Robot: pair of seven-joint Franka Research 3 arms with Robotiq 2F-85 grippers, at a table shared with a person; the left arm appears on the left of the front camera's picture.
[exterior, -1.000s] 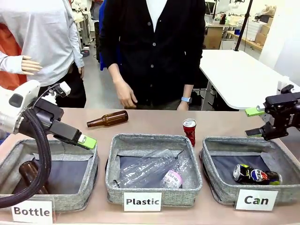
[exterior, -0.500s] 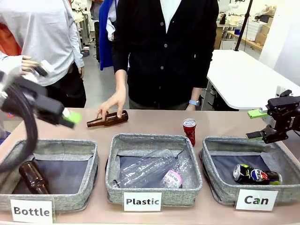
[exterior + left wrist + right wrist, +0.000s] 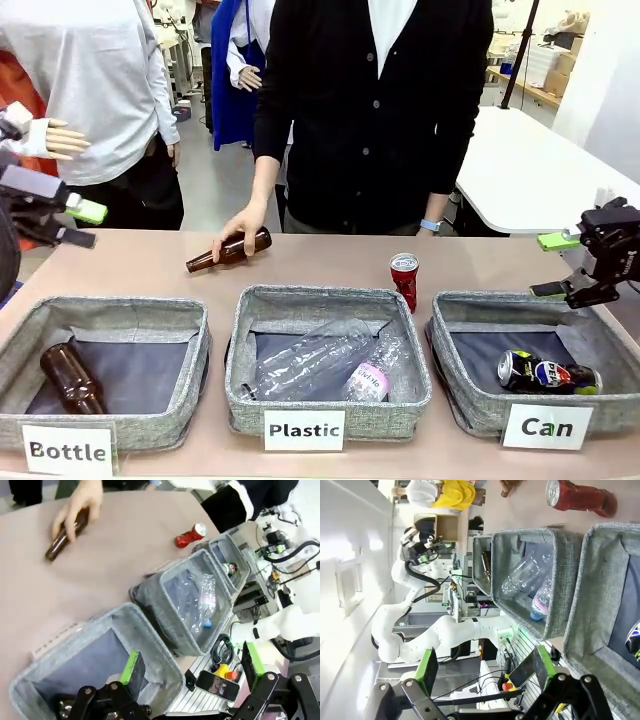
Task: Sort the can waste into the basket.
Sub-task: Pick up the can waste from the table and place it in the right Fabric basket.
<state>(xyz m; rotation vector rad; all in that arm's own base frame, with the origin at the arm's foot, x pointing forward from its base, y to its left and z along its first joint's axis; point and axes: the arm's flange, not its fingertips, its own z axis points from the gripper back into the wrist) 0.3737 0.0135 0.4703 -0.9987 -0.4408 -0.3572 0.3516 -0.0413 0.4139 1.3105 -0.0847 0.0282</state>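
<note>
Left gripper has pulled back from above Bottle basket to far left edge of table; jaws apart, empty. Person's hand now rests on brown bottle lying on table. Right gripper has drifted slightly right, hovers over far right rim of Can basket; jaws apart, empty. Dark can lies inside Can basket. Red can stands on table behind gap between Plastic basket and Can basket. Judgement: one can left to sort, right arm nearest.
</note>
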